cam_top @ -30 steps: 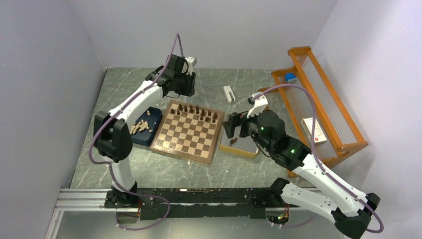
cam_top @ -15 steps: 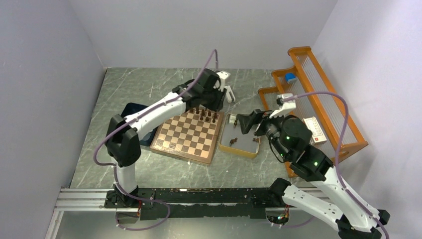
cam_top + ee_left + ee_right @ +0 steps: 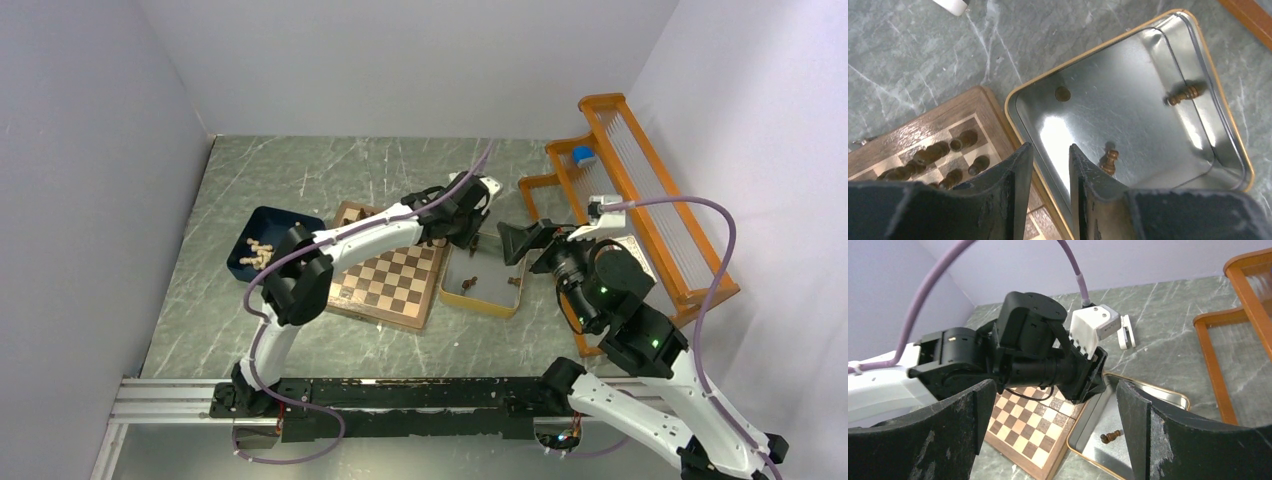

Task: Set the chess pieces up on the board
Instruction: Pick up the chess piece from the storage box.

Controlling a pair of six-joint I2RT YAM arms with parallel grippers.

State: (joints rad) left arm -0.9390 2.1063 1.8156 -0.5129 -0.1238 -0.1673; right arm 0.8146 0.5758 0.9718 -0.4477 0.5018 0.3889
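The board point(image 3: 385, 285) lies mid-table; my left arm hides most of its far rows. Dark chess pieces point(image 3: 950, 156) stand on its far corner squares in the left wrist view. The yellow-rimmed tin tray point(image 3: 455, 298) sits right of the board. It holds three dark pieces: one upright point(image 3: 1063, 93), one lying point(image 3: 1183, 94), one close to my right finger point(image 3: 1109, 161). My left gripper point(image 3: 470, 225) hovers over the tray's near-board edge point(image 3: 1050, 149), jaws slightly parted and empty. My right gripper point(image 3: 515, 240) is wide open and empty point(image 3: 1055, 390) above the tray's right side.
A dark blue bin point(image 3: 240, 262) with light-coloured pieces sits left of the board. An orange wooden rack point(image 3: 640, 200) stands at the right with a blue object and a white box. A small white object point(image 3: 950, 5) lies on the marble beyond the tray.
My left arm has swung right from the board's far-left corner, across the far rows, to over the tray. My right gripper has drawn back from over the tray toward the right.
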